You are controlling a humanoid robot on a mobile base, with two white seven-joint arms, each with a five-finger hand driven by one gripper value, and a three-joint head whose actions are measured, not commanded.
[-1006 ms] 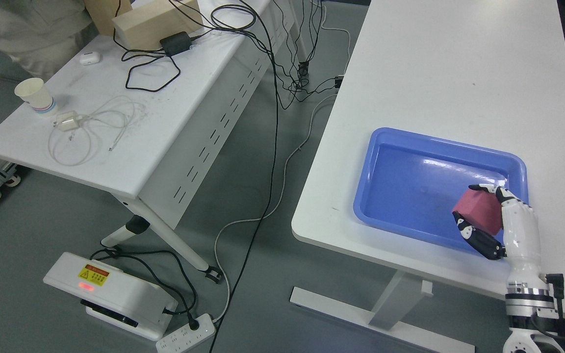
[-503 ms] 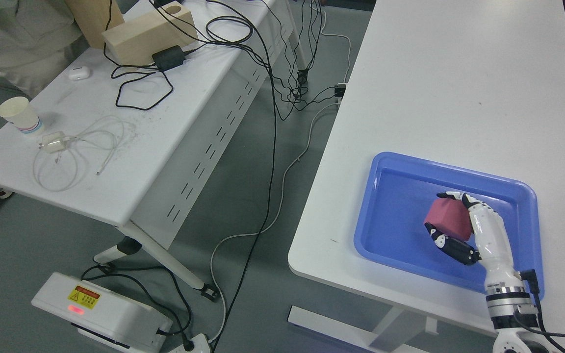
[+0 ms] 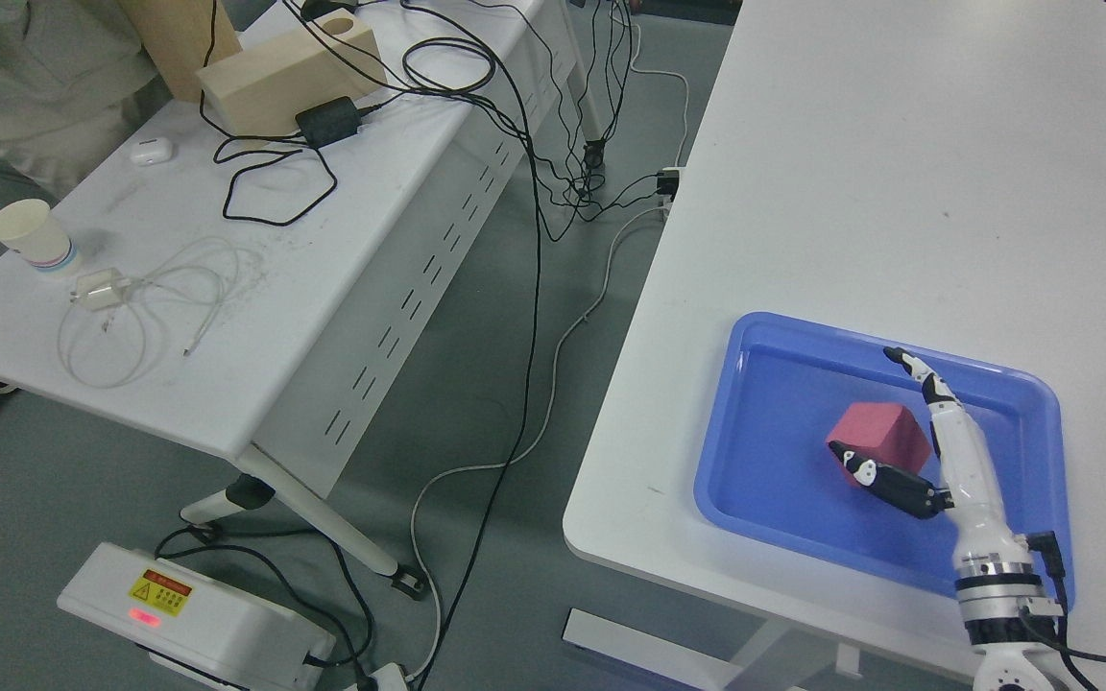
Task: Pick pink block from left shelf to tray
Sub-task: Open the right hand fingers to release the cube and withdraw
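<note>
While its white arm rises from the near right corner, the right robot hand [image 3: 908, 437] reaches over the tray with fingers spread: the upper fingers [image 3: 920, 370] point far and clear of the block, and the dark thumb [image 3: 884, 480] lies against the block's near side. That pink foam-like cube [image 3: 877, 438] rests on the floor of the blue rectangular plastic tray [image 3: 774, 494], which sits near the front edge of the white tabletop [image 3: 860, 192].

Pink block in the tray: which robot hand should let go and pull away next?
The right hand. Its fingers are spread around the pink block, which sits inside the blue tray. No left hand shows anywhere in the picture.
</note>
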